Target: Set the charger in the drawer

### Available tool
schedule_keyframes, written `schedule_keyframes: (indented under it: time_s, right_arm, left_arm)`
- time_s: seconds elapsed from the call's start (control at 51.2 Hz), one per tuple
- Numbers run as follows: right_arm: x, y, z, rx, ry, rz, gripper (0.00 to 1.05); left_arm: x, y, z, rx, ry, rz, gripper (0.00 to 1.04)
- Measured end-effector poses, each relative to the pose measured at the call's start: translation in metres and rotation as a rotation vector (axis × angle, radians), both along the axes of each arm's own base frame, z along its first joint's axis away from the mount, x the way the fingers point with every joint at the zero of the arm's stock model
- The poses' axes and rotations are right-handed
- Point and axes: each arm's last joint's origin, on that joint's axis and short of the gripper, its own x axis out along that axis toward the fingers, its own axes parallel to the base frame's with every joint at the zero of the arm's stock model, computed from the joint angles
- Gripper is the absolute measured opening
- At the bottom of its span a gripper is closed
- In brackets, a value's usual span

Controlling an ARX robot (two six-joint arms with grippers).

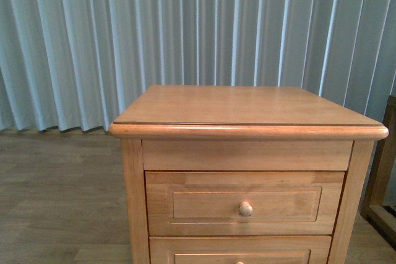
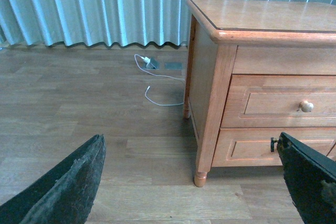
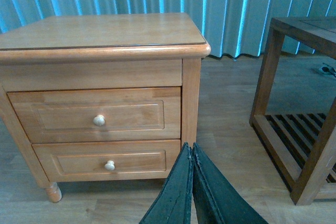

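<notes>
Upper drawer (image 1: pixel 244 203) fully closed, pale knob (image 1: pixel 245 209) centred on its front. Charger not visible on the cabinet top (image 1: pixel 247 106). Left fingers (image 2: pixel 68 187) spread wide, holding nothing. Right fingers (image 3: pixel 191 182) pressed together, empty, before the lower drawer (image 3: pixel 107 161).

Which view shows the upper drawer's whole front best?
The right wrist view: the upper drawer shows complete and shut, knob included. The front view also shows it, but low in the picture. The left wrist view cuts off its far end.
</notes>
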Motion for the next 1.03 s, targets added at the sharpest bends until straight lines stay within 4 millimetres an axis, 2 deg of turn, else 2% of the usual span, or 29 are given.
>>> schedule_keyframes:
  time_s: [0.137,0.215,0.644,0.683,1.035]
  right_arm:
    - [0.0,0.0,-0.005,0.0,-0.003,0.0,0.02]
    - [0.0,0.0,-0.015,0.0,0.0,0.0,0.02]
    - [0.0,0.0,-0.015,0.0,-0.002,0.0,0.02]
    - [0.0,0.0,-0.015,-0.001,-0.003,0.0,0.06]
    - [0.0,0.0,-0.015,-0.001,-0.003,0.0,0.68]
  left_arm:
    - [0.0,0.0,0.0,0.0,0.0,0.0,0.99]
    - [0.0,0.0,0.0,0.0,0.0,0.0,0.99]
    - [0.0,0.0,0.0,0.0,0.0,0.0,0.99]
    - [0.0,0.0,0.0,0.0,0.0,0.0,0.99]
    - [0.0,0.0,0.0,0.0,0.0,0.0,0.99]
